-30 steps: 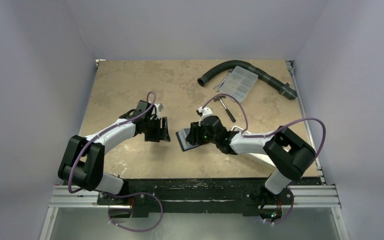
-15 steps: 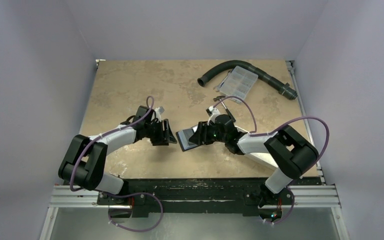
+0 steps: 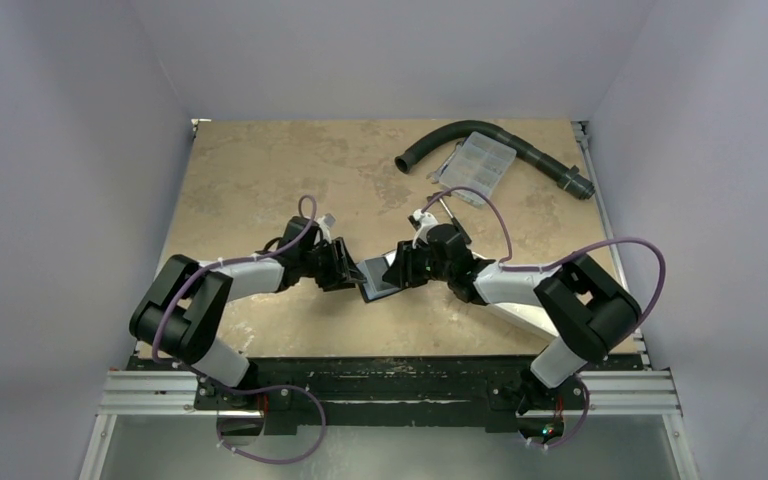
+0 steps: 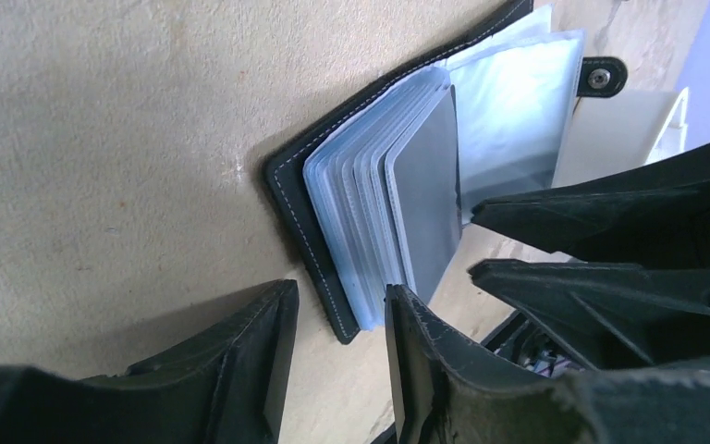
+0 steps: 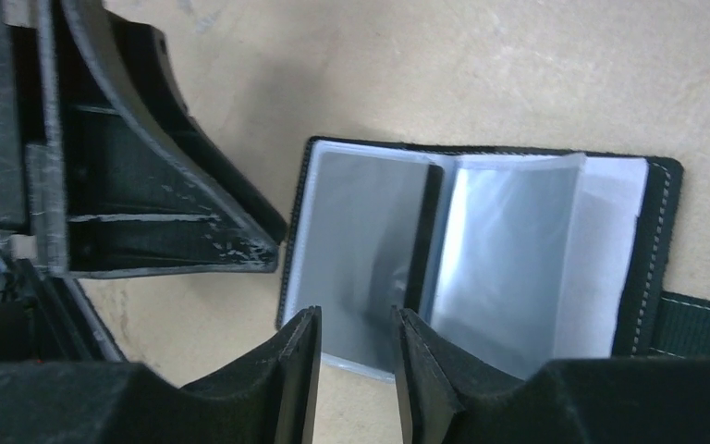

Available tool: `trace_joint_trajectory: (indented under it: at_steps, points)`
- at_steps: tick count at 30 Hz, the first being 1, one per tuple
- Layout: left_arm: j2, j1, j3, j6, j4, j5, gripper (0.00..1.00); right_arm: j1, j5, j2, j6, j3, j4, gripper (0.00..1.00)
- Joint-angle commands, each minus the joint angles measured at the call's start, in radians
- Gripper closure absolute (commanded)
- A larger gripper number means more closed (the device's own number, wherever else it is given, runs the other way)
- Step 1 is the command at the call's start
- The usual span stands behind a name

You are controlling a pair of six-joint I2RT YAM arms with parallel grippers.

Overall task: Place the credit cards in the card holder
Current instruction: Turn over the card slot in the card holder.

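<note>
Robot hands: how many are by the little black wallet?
2. The left hand is at the left edge of the open card holder. The right hand is over its right side. None seem hidden.

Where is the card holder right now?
In the top view the card holder lies open on the table, near its front middle, between the left gripper and right gripper.

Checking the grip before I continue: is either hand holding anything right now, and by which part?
Nothing is held. The left hand and right hand both stand open at the edge of the open card holder, which lies on the table.
</note>
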Motion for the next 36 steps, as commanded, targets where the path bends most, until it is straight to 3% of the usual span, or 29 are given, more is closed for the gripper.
trace_joint_trajectory:
  at_steps: [1,7,15,23,30,36]
  points:
    - [0.014,-0.007,-0.016,-0.053,0.085,-0.027,0.56,-0.003,0.084,0.037,0.002,0.027,-0.019,0.61]
    - [0.025,-0.009,-0.060,-0.100,0.167,-0.029,0.46,-0.005,0.086,0.073,0.021,0.004,0.015,0.65]
    - [0.005,-0.010,-0.114,-0.228,0.430,0.072,0.46,-0.011,0.039,0.096,0.032,-0.002,0.047,0.66]
    - [-0.137,-0.015,-0.114,-0.261,0.428,0.053,0.52,-0.014,0.015,0.089,0.050,-0.015,0.074,0.66]
    - [-0.070,-0.021,-0.108,-0.273,0.463,0.074,0.55,-0.018,0.016,0.059,0.056,-0.026,0.075,0.66]
    - [-0.052,-0.024,-0.080,-0.219,0.376,0.040,0.62,-0.019,0.015,0.056,0.055,-0.035,0.078,0.66]
